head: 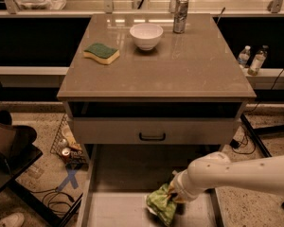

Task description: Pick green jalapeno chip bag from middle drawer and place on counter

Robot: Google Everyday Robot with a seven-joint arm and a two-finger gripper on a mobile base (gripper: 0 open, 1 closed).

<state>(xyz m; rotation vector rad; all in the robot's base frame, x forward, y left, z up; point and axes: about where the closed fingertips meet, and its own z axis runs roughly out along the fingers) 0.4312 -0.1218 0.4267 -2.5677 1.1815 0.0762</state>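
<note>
gripper: down inside the open middle drawer, touching the right edge of the green jalapeno chip bag; arm reaching in from the right
grip state: cannot tell; contact area hidden by wrist and crumpled foil
bag location: low in the drawer, right of centre, at the pulled-out end, well forward of the drawer front above
step in hand: likely the grasp or the start of the lift; cannot tell whether bag is off the floor
grasp advice: take a thick fold of foil, not a single thin edge; close firmly enough to hold, not so hard as to burst the bag
check before lift: raise a little first and confirm the bag comes up with the gripper, not sliding out
lift path: straight up out of the drawer, clear of the right side wall, then up past the counter edge before moving inward; no diagonal cut under the overhang
placement: front half of the counter, well apart from the sponge, bowl and can at the back
release: set the bag down flat before letting go; light bag, likely to topple or slide on the glossy top
risk: slick foil slipping mid-lift; loose corner snagging on the drawer wall
</note>
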